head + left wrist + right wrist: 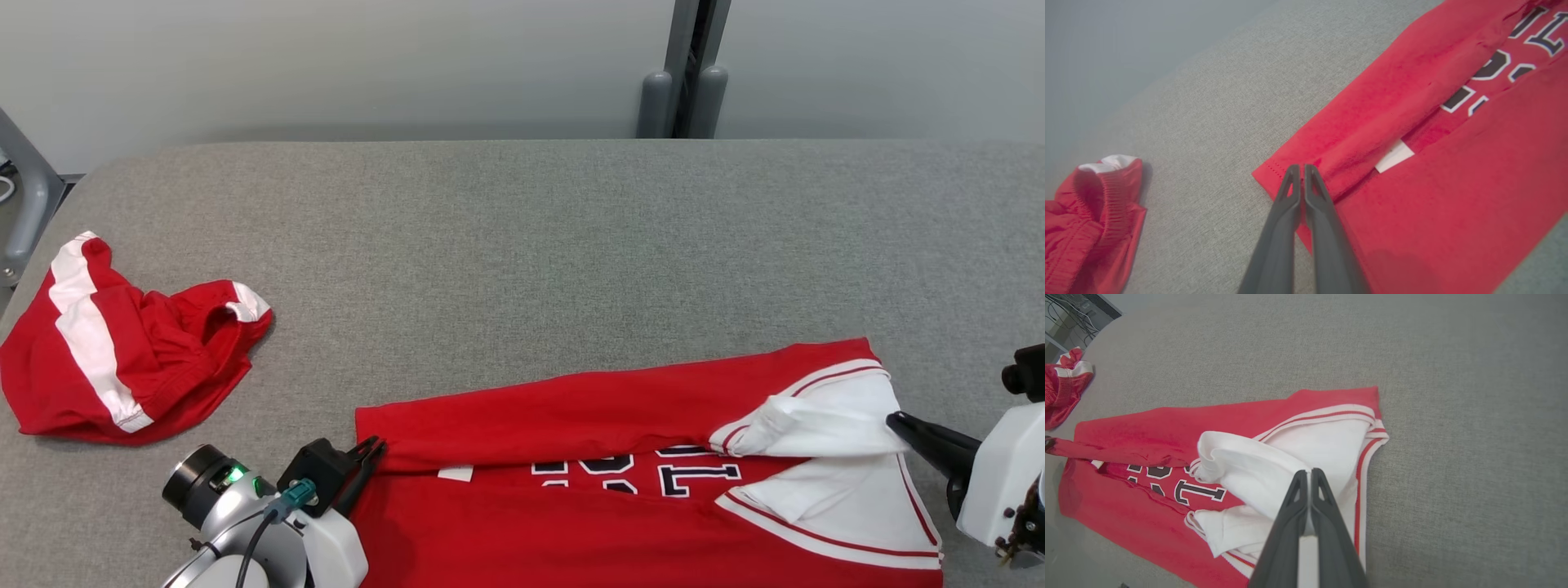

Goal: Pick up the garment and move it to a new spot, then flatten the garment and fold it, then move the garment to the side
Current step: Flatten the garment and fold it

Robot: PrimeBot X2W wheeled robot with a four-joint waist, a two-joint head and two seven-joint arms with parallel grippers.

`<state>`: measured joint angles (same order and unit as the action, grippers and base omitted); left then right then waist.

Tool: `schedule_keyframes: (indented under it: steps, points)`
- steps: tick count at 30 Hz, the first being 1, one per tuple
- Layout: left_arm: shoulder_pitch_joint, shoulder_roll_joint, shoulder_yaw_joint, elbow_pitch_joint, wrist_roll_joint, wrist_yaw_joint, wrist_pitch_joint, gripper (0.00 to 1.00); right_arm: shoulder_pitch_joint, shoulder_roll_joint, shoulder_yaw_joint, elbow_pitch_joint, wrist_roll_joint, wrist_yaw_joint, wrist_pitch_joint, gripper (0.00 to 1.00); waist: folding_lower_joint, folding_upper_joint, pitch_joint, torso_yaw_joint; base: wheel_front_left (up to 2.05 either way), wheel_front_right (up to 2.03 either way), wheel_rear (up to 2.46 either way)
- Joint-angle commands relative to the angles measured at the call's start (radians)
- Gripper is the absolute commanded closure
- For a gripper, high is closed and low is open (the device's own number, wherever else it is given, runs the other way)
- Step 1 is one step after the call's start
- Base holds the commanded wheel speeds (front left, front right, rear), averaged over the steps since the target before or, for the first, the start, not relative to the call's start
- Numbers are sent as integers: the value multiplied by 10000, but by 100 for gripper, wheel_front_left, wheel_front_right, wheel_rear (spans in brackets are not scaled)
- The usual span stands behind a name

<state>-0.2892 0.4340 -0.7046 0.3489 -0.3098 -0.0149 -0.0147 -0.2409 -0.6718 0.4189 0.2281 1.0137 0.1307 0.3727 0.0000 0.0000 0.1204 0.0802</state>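
Garment: the red cloth jersey with white armhole trim and dark letters (620, 408) is lying toward 5 o'clock on the grey fabric-covered table (522, 245). Its far long edge is turned over toward 6 o'clock as a narrow band.
Left pincer: the left gripper (371, 447) is sitting at the 9 o'clock end of that band, fingers pressed together and, as it seems, clamping the red hem corner.
Right pincer: the right gripper (894, 420) is sitting at the 3 o'clock end, fingers together and pinching the white armhole fold.
Step, as I judge: the folding is going on.
Risk one: the white cloth is bunching at 3 o'clock, so if the two ends are travelling unevenly, the crease may come out slanted or wrinkled.
Risk two: each grip is taking only a thin bit of cloth, so a strong pull apart could free it.
Risk three: the near part of the jersey is running past the bottom of the head view, so I cannot tell how near the 6 o'clock table edge is. Dragging that way could let the cloth hang over.
Open room: the table surface is spreading wide toward 12 o'clock.
Neighbour: the crumpled red shorts with white stripes (122, 359) are lying at 9 o'clock, well apart, but limiting a sideways move there.
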Motion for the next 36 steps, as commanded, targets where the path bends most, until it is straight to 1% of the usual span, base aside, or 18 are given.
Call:
schedule_keyframes:
  steps: [1, 11, 15, 16, 17, 18, 20, 21, 22, 23, 24, 25, 27, 28, 31, 34, 35, 36]
  points:
    - [107, 120, -18, -71, -61, -32, 62, 100, 237, -39, -169, -172, -71, 0, 270, 100, 0, 0, -4, -4, 0, 0, 0]
    - [188, 245, -163, -303, -104, 11, 284, 100, 1086, 313, -1278, -1090, -545, 0, 1808, 100, 0, 0, -62, 17, 0, 0, 0]
    - [212, 272, -210, -284, -152, -14, 318, 100, 1437, 642, -1711, -1157, -756, 0, 2198, 100, 0, 0, -108, 29, 0, 0, 0]
    - [212, 279, -236, -269, -169, -51, 349, 100, 1501, 706, -1784, -1169, -878, 0, 2277, 76, 0, 0, -131, 35, 0, 0, 0]
    - [223, 288, -254, -257, -190, -74, 370, 100, 1566, 791, -1857, -1172, -968, 0, 2385, 29, 0, 0, -151, 37, 0, 0, 0]
    - [247, 311, -291, -234, -211, -119, 426, 100, 1658, 901, -1929, -1181, -1046, 0, 2509, 0, 0, 0, -171, 33, 0, 0, 0]
    - [287, 339, -324, -220, -253, -143, 516, 100, 1784, 1039, -2103, -1196, -1174, 0, 2761, 0, 0, 0, -214, 27, 0, 0, 0]
    - [311, 345, -327, -225, -283, -151, 543, 95, 1849, 1100, -2183, -1236, -1249, 0, 2874, 0, 0, 0, -236, 23, 0, 0, 0]
    - [342, 346, -313, -223, -306, -125, 586, 67, 1917, 1153, -2263, -1258, -1343, 0, 3001, 0, 0, 0, -258, 21, 0, 0, 0]
    - [365, 354, -284, -238, -324, -46, 552, 29, 1988, 1182, -2382, -1267, -1452, 0, 3120, 0, 0, 0, -286, 18, 0, 0, 0]
    - [365, 367, -267, -270, -292, 27, 499, 0, 2054, 1200, -2467, -1324, -1541, 0, 3252, 0, 0, 0, -311, 13, 0, 0, 0]
    - [361, 368, -231, -285, -289, 110, 460, 0, 2091, 1239, -2564, -1386, -1625, 0, 3328, 0, 0, 0, -335, 7, 0, 0, 0]
    - [363, 385, -156, -369, -351, 244, 390, 0, 2070, 1444, -3075, -1563, -1989, 0, 3133, 0, 0, 0, -400, -13, 0, 0, 0]
    - [363, 385, -156, -369, -351, 244, 390, 0, 2070, 1444, -3075, -1563, -1989, 0, 3133, 0, 0, 0, -400, -13, 0, 0, 0]
    - [339, 306, 105, -518, -474, 531, 123, 0, 1939, 1717, -3553, -1720, -2491, 0, 2424, 0, 0, 0, -435, -28, 0, 0, 0]
    - [336, 72, 484, -716, -684, 928, -382, 0, 1877, 1975, -3799, -1798, -2989, 0, 1388, 0, 0, 0, -451, -30, 0, 0, 0]
    - [371, -92, 777, -829, -874, 1196, -803, 0, 1849, 2166, -3832, -1822, -3337, 0, 541, 0, 0, 0, -431, -41, 0, 0, 0]
    - [416, -225, 980, -883, -1014, 1333, -1041, 0, 1856, 2255, -3799, -1810, -3486, 0, 62, 0, 0, 0, -414, -49, 0, 0, 0]
